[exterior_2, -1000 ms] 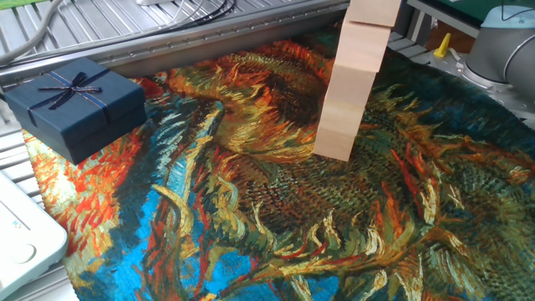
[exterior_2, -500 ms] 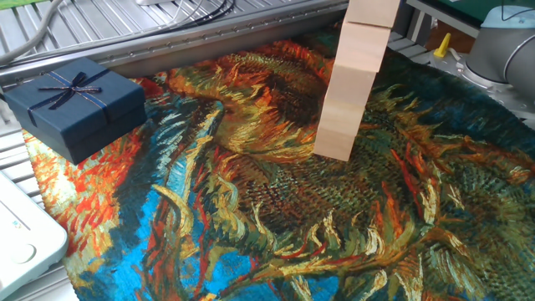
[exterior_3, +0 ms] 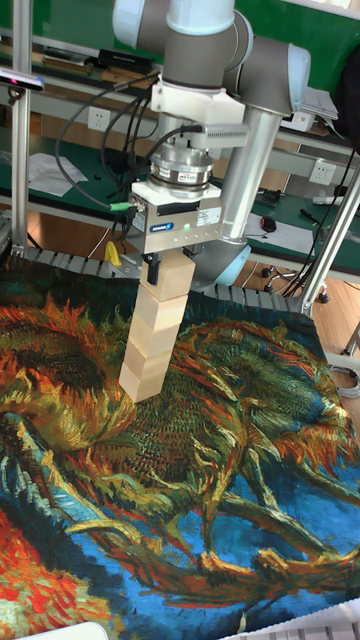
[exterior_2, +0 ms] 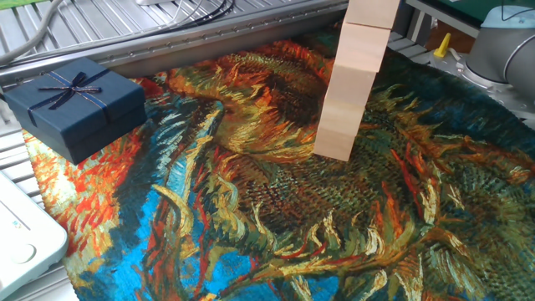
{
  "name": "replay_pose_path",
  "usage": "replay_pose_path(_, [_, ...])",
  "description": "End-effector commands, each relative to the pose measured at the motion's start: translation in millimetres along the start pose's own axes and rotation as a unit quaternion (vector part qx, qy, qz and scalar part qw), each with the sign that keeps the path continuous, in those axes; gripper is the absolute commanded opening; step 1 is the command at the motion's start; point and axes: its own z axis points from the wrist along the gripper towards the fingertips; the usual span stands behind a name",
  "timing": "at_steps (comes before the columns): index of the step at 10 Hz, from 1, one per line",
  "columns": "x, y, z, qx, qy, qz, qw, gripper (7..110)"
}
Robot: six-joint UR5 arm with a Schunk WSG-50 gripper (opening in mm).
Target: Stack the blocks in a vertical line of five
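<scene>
Arm point(exterior_3: 215, 60) coming straight down from above, wrist vertical, gripper point(exterior_3: 172, 268) pointing at the cloth point(exterior_3: 200, 470). Jaws pinching the top block point(exterior_3: 172, 277) of the stack point(exterior_3: 152, 335), fingers point(exterior_3: 152, 270) hugging its sides. Blocks piled in one column near the middle-back of the cloth, column leaning a touch, its base on the painted sunflower. From the fixed view, only the lower stack point(exterior_2: 349, 88) visible, top cut off by the frame. Box point(exterior_2: 73, 104) with bow well apart at the far left corner.
</scene>
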Motion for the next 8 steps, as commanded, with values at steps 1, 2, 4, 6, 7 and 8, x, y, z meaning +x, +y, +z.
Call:
replay_pose_path(1, [-4.4, 2.5, -1.0, -0.005, -0.009, 0.005, 0.9999, 7])
replay_pose_path(2, [-3.8, 2.3, -0.8, -0.005, -0.008, 0.005, 0.9999, 7])
replay_pose_path(4, [-3.0, 1.2, -0.5, -0.004, -0.007, 0.005, 1.0, 7])
replay_pose_path(6, [-2.2, 1.2, -0.7, -0.004, -0.006, 0.006, 1.0, 7])
replay_pose_path(7, [-2.7, 1.9, -1.2, -0.005, -0.007, 0.007, 0.9999, 7])
replay_pose_path(8, [-2.5, 1.6, -1.2, -0.005, -0.006, 0.007, 0.9999, 7])
